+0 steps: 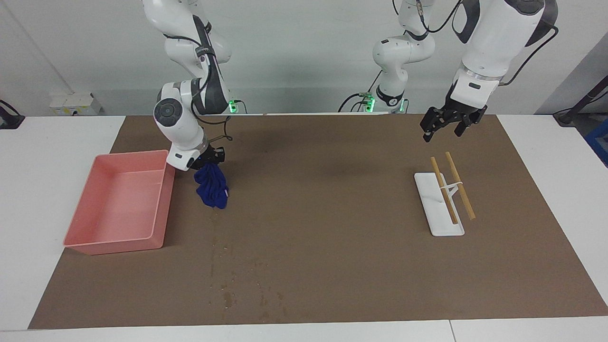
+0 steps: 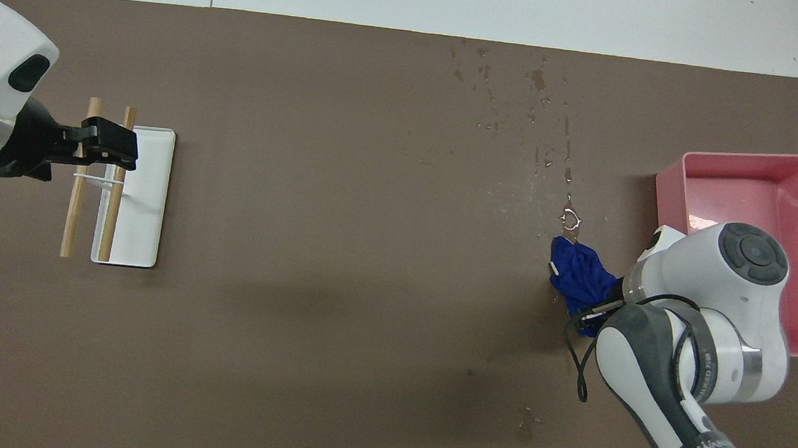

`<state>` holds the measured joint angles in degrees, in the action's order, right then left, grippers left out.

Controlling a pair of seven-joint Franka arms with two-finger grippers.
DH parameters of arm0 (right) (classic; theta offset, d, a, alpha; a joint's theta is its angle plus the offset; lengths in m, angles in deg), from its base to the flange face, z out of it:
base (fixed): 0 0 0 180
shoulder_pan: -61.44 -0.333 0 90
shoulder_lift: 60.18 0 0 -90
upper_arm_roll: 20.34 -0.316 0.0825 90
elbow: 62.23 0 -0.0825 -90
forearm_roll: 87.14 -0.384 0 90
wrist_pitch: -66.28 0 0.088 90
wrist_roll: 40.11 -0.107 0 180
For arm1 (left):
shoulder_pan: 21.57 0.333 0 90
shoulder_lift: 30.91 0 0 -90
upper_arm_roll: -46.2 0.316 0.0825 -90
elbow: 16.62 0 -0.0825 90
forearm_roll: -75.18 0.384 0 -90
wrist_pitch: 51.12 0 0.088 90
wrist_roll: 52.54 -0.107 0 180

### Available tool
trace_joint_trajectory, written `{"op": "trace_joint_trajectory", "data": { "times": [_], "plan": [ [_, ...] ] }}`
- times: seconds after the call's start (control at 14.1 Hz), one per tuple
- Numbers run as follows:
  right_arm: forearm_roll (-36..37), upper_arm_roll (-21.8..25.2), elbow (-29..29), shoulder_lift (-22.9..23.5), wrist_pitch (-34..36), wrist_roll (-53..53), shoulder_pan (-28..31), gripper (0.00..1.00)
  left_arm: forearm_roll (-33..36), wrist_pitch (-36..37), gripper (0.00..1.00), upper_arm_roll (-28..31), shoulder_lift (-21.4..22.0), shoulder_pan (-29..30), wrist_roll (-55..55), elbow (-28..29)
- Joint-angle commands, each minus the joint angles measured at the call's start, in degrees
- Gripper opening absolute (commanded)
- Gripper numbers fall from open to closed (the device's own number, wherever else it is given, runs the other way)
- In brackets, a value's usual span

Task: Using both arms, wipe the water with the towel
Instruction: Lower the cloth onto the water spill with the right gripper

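The blue towel [image 1: 213, 189] hangs bunched from my right gripper [image 1: 207, 165], which is shut on its top, beside the pink tray. In the overhead view the towel [image 2: 579, 278] shows just past the right gripper [image 2: 599, 311], whose wrist hides the fingers. I cannot tell whether the towel's lower end touches the mat. The water [image 1: 227, 287] is scattered dark specks and streaks on the brown mat, farther from the robots than the towel; it also shows in the overhead view [image 2: 533, 83]. My left gripper [image 1: 444, 127] is open and empty in the air over the white rack, as the overhead view [image 2: 111, 145] also shows.
The pink tray [image 1: 118, 156] stands at the right arm's end of the table, its rim [image 2: 742, 156] close to the right arm's wrist. A white rack [image 1: 439, 223] with two wooden rods [image 1: 460, 187] lies toward the left arm's end, also seen from overhead [image 2: 149, 229].
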<state>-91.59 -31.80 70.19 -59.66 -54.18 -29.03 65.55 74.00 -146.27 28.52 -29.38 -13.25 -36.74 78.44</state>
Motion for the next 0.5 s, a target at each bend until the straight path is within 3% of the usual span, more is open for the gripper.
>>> {"op": "trace_joint_trajectory", "data": {
  "times": [0.0,0.21,0.43],
  "plan": [
    [0.93,-0.58,1.43,0.53,-6.06,-1.77,0.46,0.00,1.43,4.26,1.00,6.14,-1.00,-4.60,-7.15,-2.41],
    [0.85,-0.67,1.17,3.78,-13.36,-3.86,-0.15,0.00,1.87,7.78,1.00,21.24,-1.79,-18.38,-14.20,-4.78],
    [0.76,-0.67,0.12,8.08,-21.01,-6.33,-2.00,0.00,1.26,9.19,1.00,23.40,0.05,-20.36,-18.85,-4.61]
  ]
}}
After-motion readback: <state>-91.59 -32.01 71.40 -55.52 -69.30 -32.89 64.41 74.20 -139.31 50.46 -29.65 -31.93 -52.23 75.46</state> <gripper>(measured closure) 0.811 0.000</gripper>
